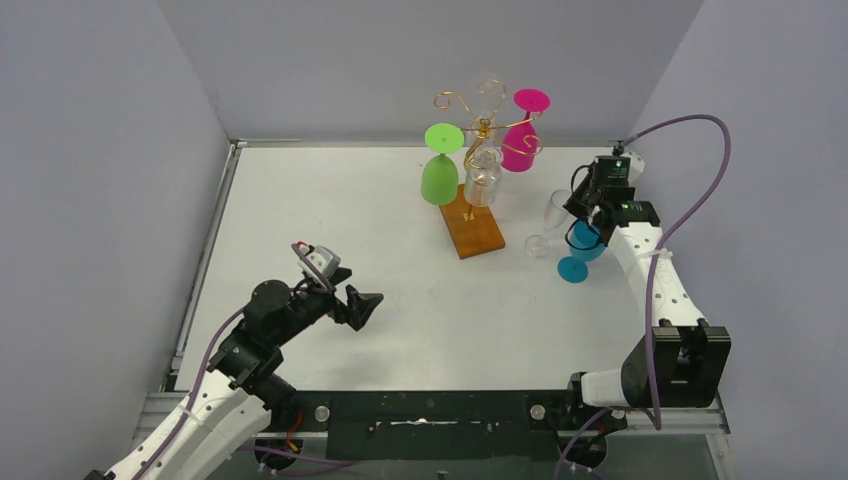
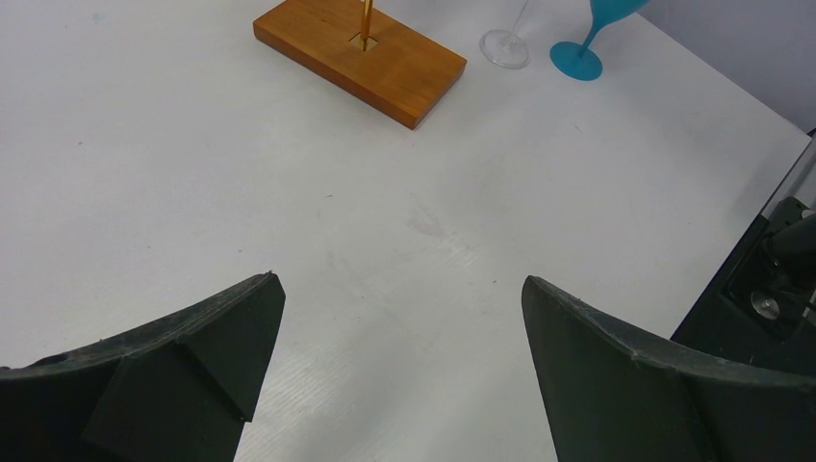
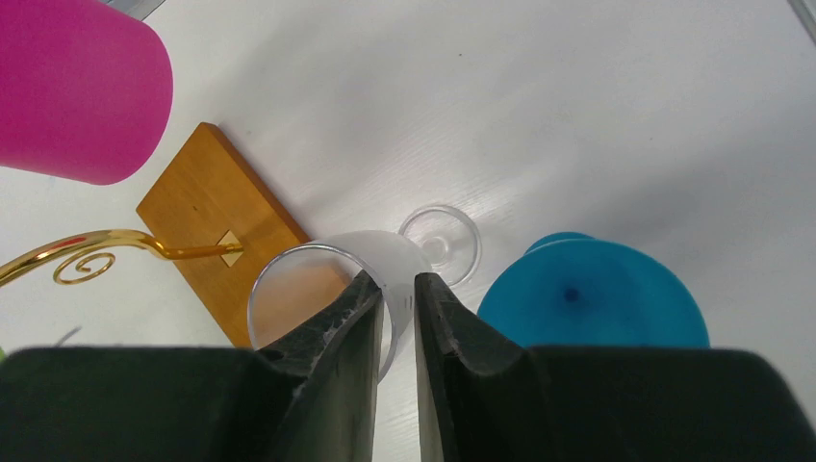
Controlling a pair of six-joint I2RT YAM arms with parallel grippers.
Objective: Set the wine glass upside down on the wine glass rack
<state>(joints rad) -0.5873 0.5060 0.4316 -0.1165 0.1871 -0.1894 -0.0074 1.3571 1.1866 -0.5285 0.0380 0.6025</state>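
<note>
A clear wine glass [image 1: 553,212] stands right of the wine glass rack [image 1: 485,125], its foot [image 3: 440,245] on the table. My right gripper [image 3: 395,279] comes down from above and is shut on the bowl's rim [image 3: 289,265], with one finger inside the bowl and one outside. The glass is upright. The rack is gold wire with curled arms [image 3: 87,255] on a wooden base [image 1: 472,228]. My left gripper [image 1: 365,305] hovers open and empty over the table, left of centre, and its view shows the base [image 2: 361,53] ahead.
A green glass [image 1: 440,170], a pink glass [image 1: 520,140] and a clear glass [image 1: 483,178] hang upside down on the rack. A blue glass [image 1: 580,245] stands upright just right of my right fingers, very close. Grey walls enclose the table on three sides.
</note>
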